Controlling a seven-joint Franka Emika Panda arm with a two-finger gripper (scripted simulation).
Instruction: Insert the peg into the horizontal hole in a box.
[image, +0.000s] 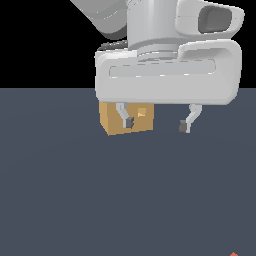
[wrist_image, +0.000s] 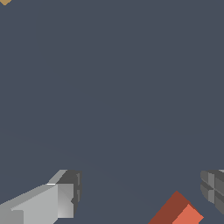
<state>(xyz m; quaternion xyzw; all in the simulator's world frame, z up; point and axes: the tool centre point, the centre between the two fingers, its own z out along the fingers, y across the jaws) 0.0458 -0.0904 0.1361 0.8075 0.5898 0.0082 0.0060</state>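
The tan box stands on the dark floor behind my hand, partly hidden by it. Its small square hole with a lighter orange inside faces the camera. My gripper hangs open and empty above the floor, one finger in front of the box, the other off to the exterior view's right. The orange-red peg lies on the floor; in the wrist view only its end shows at the frame edge, between my fingers. In the exterior view a sliver of the peg shows at the bottom edge.
A corner of the box shows at the edge of the wrist view. The floor is flat and dark grey-blue.
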